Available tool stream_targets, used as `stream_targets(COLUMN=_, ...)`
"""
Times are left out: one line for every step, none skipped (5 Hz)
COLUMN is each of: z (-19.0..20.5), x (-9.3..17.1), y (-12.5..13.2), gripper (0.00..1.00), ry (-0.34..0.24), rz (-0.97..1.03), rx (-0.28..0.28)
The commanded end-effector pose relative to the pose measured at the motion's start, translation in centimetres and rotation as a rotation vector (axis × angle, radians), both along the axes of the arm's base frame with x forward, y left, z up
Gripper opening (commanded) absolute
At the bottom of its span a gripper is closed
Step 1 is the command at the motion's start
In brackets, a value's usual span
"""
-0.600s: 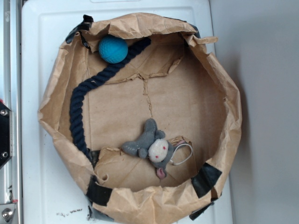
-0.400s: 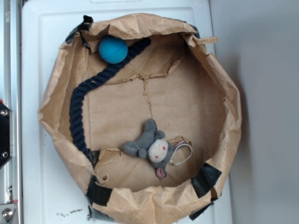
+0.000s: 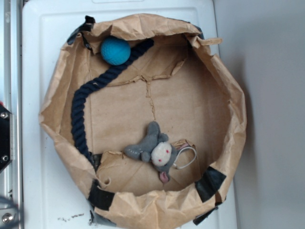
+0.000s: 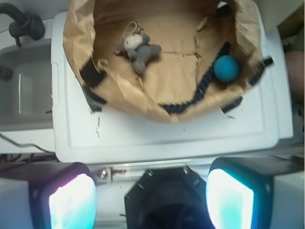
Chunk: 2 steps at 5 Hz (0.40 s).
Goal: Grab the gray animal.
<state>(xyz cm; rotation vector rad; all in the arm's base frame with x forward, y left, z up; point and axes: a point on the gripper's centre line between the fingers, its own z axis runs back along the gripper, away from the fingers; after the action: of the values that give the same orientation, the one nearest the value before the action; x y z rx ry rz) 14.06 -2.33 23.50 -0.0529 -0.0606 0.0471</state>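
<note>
Looks like a robot test bench made up as a toy kitchen, not a lived-in room. The landmark is a white moulded plastic counter (image 3: 43, 71) with raised edges and a few scuff marks. Beside it, in the wrist view, a recessed sink basin (image 4: 28, 81) with a dark faucet (image 4: 23, 24) over its far corner. A bare metal rail (image 3: 9, 71) with screws runs along the counter's edge, near the camera mount. On the counter sits a rough bin of crumpled brown paper (image 3: 228, 109) patched with black tape (image 3: 209, 183). Plain gray wall (image 3: 271, 95) on the counter's other side.
</note>
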Motion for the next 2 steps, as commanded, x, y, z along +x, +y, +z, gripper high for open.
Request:
stream_targets(z=-1.3, x=7.6, y=0.9, gripper=1.0, ry=-0.092, rz=-0.164, rx=-0.005)
stream_targets(z=-3.8, x=11.6, y=2.7, gripper=1.0, ry=-0.06, rz=-0.279, rx=0.059)
